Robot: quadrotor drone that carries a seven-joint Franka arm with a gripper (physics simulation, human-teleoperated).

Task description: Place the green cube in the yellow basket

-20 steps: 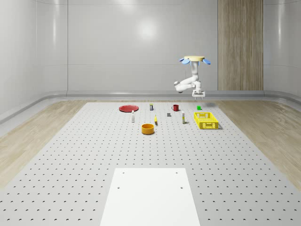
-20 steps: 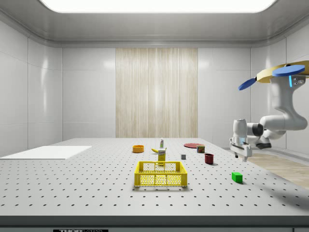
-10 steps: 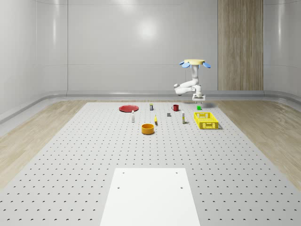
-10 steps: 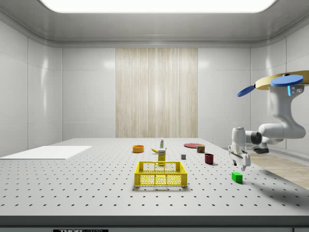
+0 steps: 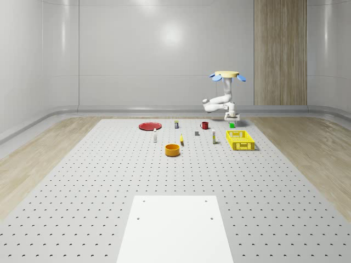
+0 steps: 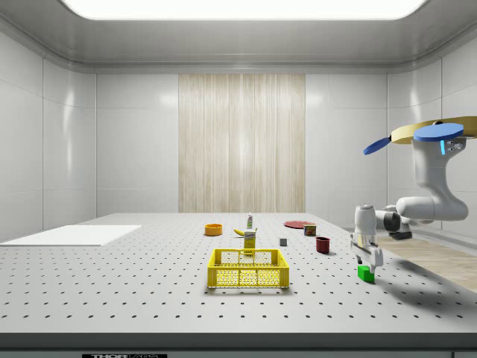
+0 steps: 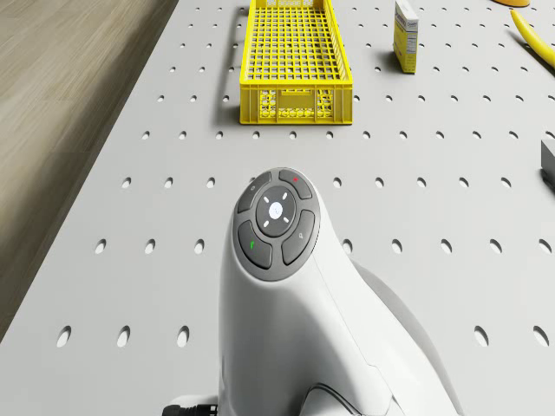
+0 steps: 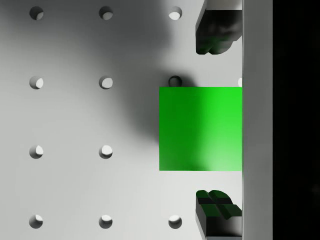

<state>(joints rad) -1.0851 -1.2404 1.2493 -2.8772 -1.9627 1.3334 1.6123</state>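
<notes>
Lower than a second ago, drone (image 6: 436, 134) and arm now put the gripper (image 6: 366, 262) just above the green cube (image 6: 365, 274), where earlier it hung well clear of it; nothing on the table has shifted. Drone hovers over the table's (image 5: 109, 181) far right corner, at the side view's right, beyond the yellow basket (image 5: 240, 139). Arm folds down and forward so the wrist points straight at the floor, presumably for a top-down grasp. Basket, judged empty through its mesh in the drone view (image 7: 294, 59), sits nearer the camera than the cube in the whole-scene view (image 5: 232, 125), its short end toward the drone. Orange bowl (image 5: 173, 149) stands well left of the basket; contents not visible. Wrist view: fingers (image 8: 215, 31) spread wide, one on each side of the cube (image 8: 200, 129), not touching it. Cube rests flat on the table, not yet gripped.
</notes>
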